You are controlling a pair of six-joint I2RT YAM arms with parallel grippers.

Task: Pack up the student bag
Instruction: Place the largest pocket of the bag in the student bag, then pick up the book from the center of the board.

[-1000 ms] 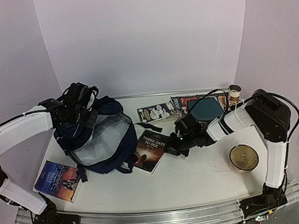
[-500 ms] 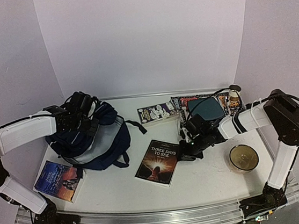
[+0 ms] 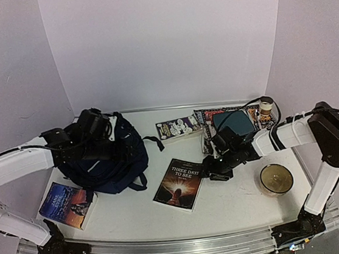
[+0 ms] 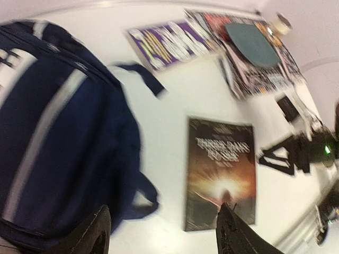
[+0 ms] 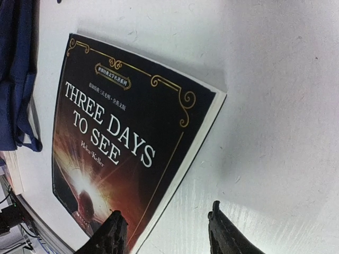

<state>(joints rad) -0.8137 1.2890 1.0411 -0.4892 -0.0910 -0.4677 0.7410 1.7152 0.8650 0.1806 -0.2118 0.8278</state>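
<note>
Both my hands are empty at the moment. My right hand [image 5: 167, 233] hangs low at the right edge of the Three Days to See book [image 5: 127, 143]. Its fingers [image 5: 114, 235] are spread apart with nothing between them. The book just lies flat on the tabletop [image 5: 275, 106], cover up.

My left hand [image 4: 164, 233] is off to the left of the book, up over the student bag [image 3: 109, 164]. Its fingers are wide apart too and aren't gripping anything.

The bag sits slumped on the tabletop just left of the book, navy side up, with its pale stripe showing in my left wrist view. One strap loop [image 4: 143, 193] reaches toward the book's left edge. There looks to be a sliver of tabletop between them. I can't tell from here whether the bag's top is zipped.

- Behind the book is a purple booklet [image 3: 179, 128].
- Behind the book and to the right is a patterned mat [image 3: 208, 117] with a dark teal pouch [image 3: 233, 123] on it, and a little jar [image 3: 266, 106] is further right still.
- Right of the book, past my right hand, there's a bowl [image 3: 276, 179].
- Far left of the book, beyond the bag and nearer the front edge, lies a blue-cover book [image 3: 67, 204].
</note>
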